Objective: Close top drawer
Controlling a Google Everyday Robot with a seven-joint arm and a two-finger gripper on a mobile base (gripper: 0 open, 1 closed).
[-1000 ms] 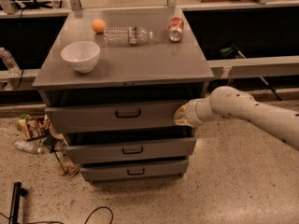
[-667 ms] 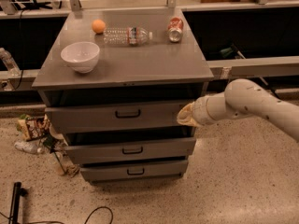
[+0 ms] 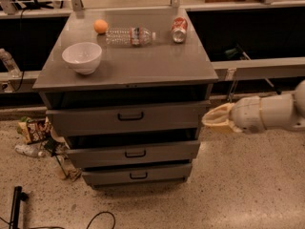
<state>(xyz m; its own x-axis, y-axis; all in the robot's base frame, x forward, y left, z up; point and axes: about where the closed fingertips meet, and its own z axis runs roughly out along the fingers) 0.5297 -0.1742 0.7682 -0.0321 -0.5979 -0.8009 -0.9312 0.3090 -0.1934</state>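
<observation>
The top drawer (image 3: 128,119) is the widest of three grey drawers in a grey cabinet, with a small dark handle (image 3: 130,116) at its middle. Its front stands a little forward of the cabinet, with a dark gap above it. My gripper (image 3: 212,119) is on the end of a white arm coming in from the right. It sits just right of the drawer's right end, apart from it.
The cabinet top (image 3: 143,66) carries a white bowl (image 3: 82,57), an orange ball (image 3: 100,26), a lying plastic bottle (image 3: 130,36) and a can (image 3: 179,29). The middle drawer (image 3: 133,152) and bottom drawer (image 3: 136,174) stand out too. Litter (image 3: 33,130) lies on the floor at left.
My gripper and arm have drawn back to the right, away from the top drawer's right end. The drawer front looks unchanged.
</observation>
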